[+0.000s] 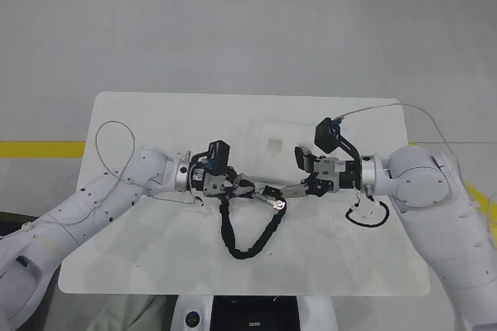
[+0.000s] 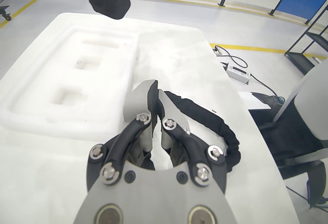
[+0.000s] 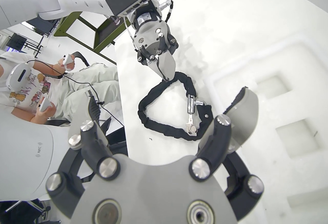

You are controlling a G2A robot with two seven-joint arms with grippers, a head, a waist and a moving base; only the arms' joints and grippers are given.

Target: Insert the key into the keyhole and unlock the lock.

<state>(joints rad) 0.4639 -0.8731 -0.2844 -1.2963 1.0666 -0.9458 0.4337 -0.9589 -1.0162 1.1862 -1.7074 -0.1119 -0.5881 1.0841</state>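
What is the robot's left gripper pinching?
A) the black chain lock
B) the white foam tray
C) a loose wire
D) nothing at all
D: the left gripper is closed above the fabric-covered loop of the black chain lock, with nothing squeezed between its two fingers.

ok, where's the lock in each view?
Top: lock mid-table, a black loop between the two arms.
Left wrist: lock running out from behind the left pincer.
Right wrist: lock looped on the table, left pincer shut above it.
Landmark: foam tray with square recesses, beside the lock.
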